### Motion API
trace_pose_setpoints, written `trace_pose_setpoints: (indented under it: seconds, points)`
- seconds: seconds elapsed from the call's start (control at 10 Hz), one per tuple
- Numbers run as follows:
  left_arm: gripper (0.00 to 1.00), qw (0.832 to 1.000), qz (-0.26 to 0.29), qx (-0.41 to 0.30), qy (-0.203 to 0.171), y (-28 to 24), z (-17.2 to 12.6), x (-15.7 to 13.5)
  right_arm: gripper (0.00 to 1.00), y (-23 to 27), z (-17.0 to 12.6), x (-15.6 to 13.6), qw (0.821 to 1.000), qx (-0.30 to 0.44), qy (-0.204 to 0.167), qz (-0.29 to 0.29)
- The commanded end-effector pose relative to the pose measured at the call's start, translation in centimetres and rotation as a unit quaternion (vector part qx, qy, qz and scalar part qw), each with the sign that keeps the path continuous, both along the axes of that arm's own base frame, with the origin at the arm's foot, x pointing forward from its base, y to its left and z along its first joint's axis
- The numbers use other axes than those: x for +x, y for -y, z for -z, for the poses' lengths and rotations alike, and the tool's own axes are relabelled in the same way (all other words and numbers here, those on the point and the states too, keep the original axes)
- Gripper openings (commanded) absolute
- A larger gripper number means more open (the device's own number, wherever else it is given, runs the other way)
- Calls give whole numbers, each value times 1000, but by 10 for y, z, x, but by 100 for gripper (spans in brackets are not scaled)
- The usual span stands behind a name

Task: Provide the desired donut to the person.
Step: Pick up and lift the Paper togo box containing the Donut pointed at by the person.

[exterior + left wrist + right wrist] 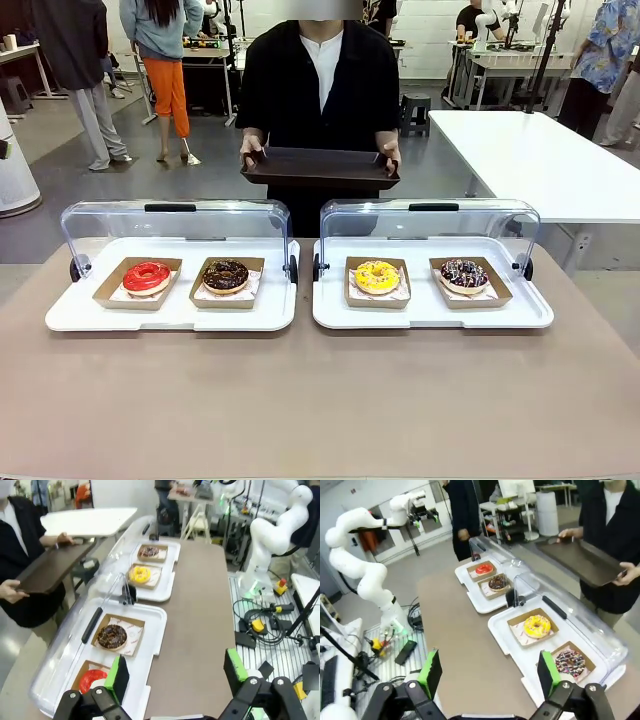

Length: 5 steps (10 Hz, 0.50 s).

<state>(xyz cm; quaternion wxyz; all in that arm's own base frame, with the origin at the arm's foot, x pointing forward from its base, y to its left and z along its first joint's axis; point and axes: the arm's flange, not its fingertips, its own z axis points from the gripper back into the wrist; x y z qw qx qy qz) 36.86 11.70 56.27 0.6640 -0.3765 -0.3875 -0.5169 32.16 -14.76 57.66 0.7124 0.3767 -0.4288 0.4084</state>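
1. Step in hand: pre-pick. No donut is lifted. The left claw (176, 672) and the right claw (489, 670) hang above the near side of the desk (320, 400), jaws apart and empty.
2. The person (320, 90) stands at the far side with both hands on a dark serving tray (320, 168), held level and clear of the desk. No hand points, so the wanted donut cannot be told.
3. Left white tray (70, 318): red-glazed donut (147, 276), with chocolate donut (226, 275) beside it.
4. Right white tray (530, 315): yellow donut (377, 277), with sprinkled dark donut (464, 273) beside it.
5. Each donut sits in its own card boat (105, 288). Both clear lids (170, 225) stand open at the far side, so the tops are accessible.
6. Next move likely needs a choice cue. The nearer arm then descends, probably grips the boat wall rather than the glaze, and carries it over the lid to the serving tray.
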Motion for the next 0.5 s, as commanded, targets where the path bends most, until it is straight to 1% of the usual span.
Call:
trace_pose_setpoints:
  seconds: [0.0,0.2,0.4]
  points:
    - [100,999,30,-31,-2,-16,10,13,100,19,23,18,998,11,35,-42]
    - [100,998,31,-47,3,-26,21,14,100,30,29,17,998,6,41,-57]
    - [100,999,12,-51,-4,-44,31,15,100,32,26,11,997,-11,50,-58]
